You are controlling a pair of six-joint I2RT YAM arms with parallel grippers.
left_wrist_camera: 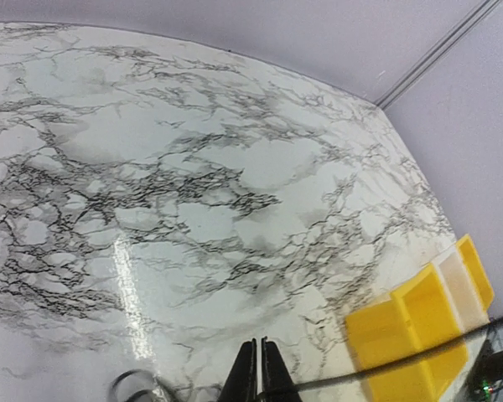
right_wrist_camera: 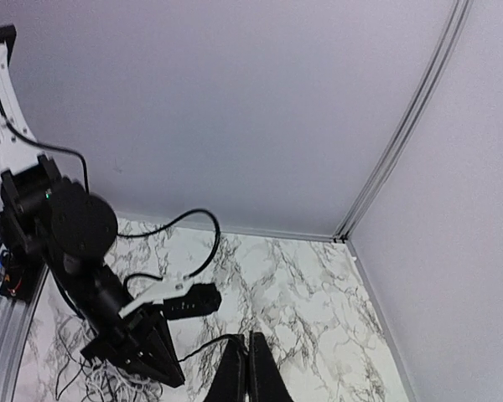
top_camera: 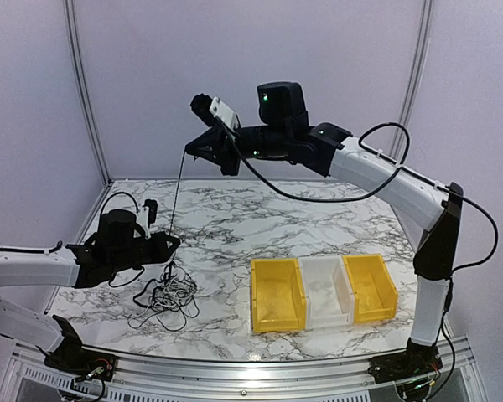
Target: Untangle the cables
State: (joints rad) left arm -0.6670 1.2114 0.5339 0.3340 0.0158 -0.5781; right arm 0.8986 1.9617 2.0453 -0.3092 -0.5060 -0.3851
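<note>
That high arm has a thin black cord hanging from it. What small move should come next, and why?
Probably raise the right hand a little higher. It is shut on a black cable that runs straight down to the tangle, where the shut left hand sits low beside it. A lift might draw that strand out.

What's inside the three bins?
Nothing shows inside the left yellow bin, the clear bin or the right yellow bin; their near walls hide part of each floor. The cables lie tangled on the table.
</note>
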